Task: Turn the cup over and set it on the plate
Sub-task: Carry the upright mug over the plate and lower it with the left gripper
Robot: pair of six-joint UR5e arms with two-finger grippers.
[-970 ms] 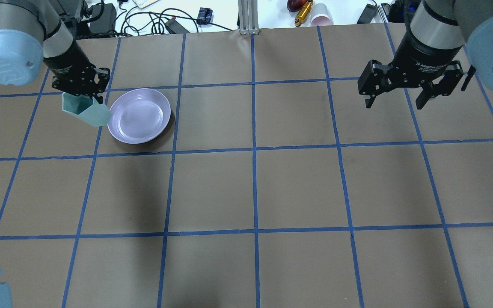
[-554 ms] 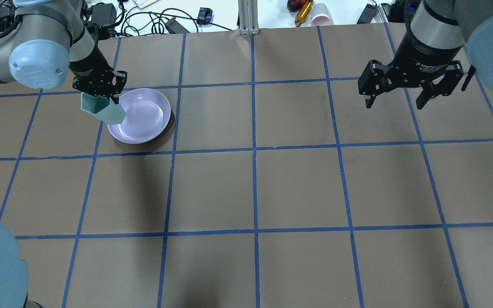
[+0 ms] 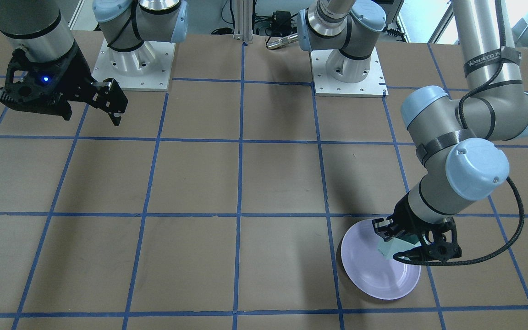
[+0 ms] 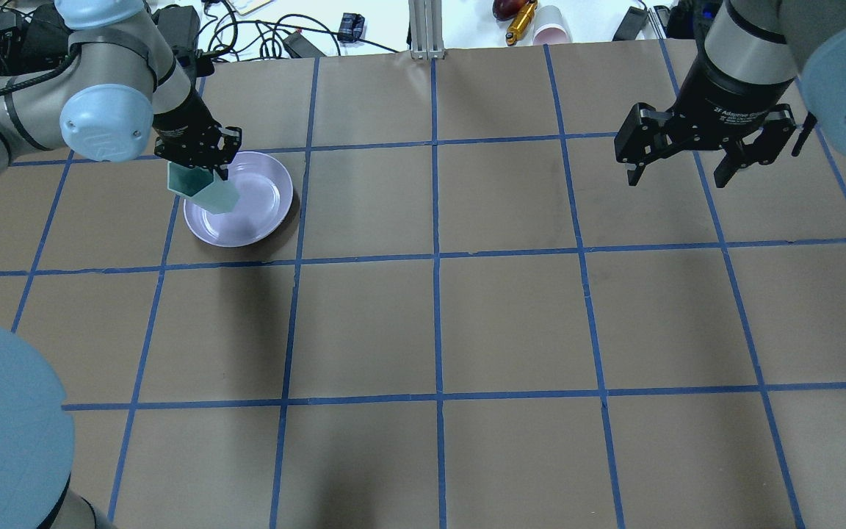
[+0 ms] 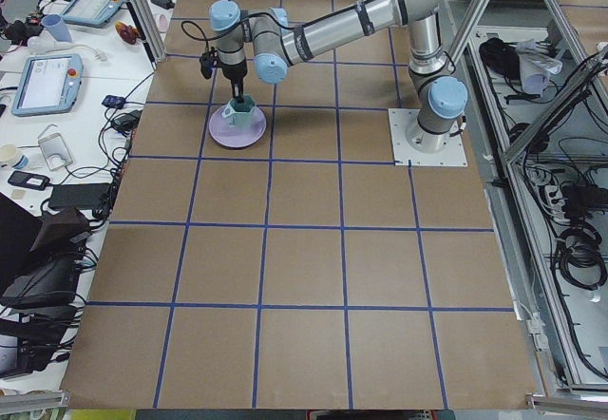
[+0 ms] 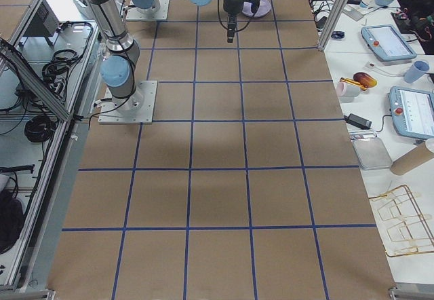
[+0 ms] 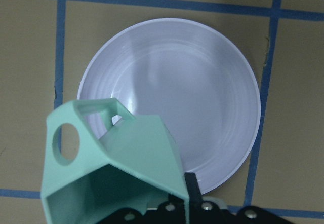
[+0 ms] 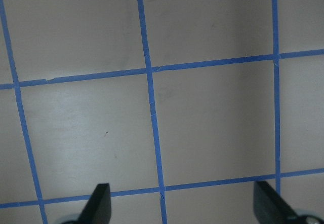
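While my left gripper (image 4: pixel 208 167) pinches the cup (image 4: pixel 211 194) by its rim, it hangs tilted, mouth up-ish, over the plate (image 4: pixel 267 211)'s left edge. Plate centre's off to my right.

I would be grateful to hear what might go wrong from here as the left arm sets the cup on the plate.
1. The cup hangs over the plate's left edge, not its middle. If released here, it might land on the raised rim and tip off.
2. The left gripper pinches only one wall, and the cup looks tilted, so it could slip or settle crooked.
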